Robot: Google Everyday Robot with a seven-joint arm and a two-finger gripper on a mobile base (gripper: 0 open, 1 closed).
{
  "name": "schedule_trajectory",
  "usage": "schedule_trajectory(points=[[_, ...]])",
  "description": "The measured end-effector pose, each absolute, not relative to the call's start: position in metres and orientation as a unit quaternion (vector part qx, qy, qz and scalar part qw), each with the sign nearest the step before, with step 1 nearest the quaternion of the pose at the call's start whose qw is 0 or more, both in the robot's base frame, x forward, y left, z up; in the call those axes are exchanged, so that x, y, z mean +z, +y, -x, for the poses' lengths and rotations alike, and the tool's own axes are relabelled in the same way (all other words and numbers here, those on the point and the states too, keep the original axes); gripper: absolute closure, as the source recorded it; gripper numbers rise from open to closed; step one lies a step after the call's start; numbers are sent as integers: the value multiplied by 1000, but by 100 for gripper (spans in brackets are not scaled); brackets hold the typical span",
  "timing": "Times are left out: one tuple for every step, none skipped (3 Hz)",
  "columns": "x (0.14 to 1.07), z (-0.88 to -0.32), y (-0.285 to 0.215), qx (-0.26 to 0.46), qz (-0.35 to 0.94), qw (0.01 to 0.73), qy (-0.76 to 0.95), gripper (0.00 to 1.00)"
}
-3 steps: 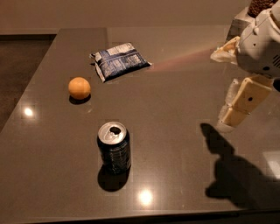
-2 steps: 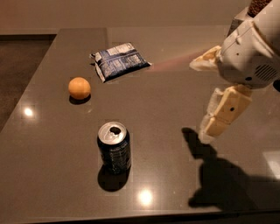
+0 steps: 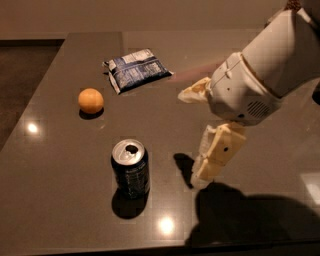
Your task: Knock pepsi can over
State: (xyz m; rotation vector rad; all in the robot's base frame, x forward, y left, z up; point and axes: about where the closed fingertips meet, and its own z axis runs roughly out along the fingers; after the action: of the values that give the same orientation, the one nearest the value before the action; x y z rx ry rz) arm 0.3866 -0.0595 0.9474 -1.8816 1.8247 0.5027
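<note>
upright pepsi can, gripper just beside, arm cropped

This looks like an indoor room, perhaps an office break area. A dark grey glossy table mirrors ceiling lamps, with a plain pale wall behind and dark flooring at left. The robot's cream claw, fingers spread, hangs over the table's right part.

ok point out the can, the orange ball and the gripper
can (image 3: 131, 175), camera view, on its dark side wall
orange ball (image 3: 91, 100), camera view, on its centre
gripper (image 3: 192, 134), camera view, between its open fingertips, right of the can
</note>
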Motion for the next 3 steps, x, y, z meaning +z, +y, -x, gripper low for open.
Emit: schedule_trajectory(points=[[933, -382, -38, 208, 685, 238, 657, 0], [918, -377, -22, 232, 679, 245, 652, 0], [910, -374, -10, 251, 676, 252, 645, 0]])
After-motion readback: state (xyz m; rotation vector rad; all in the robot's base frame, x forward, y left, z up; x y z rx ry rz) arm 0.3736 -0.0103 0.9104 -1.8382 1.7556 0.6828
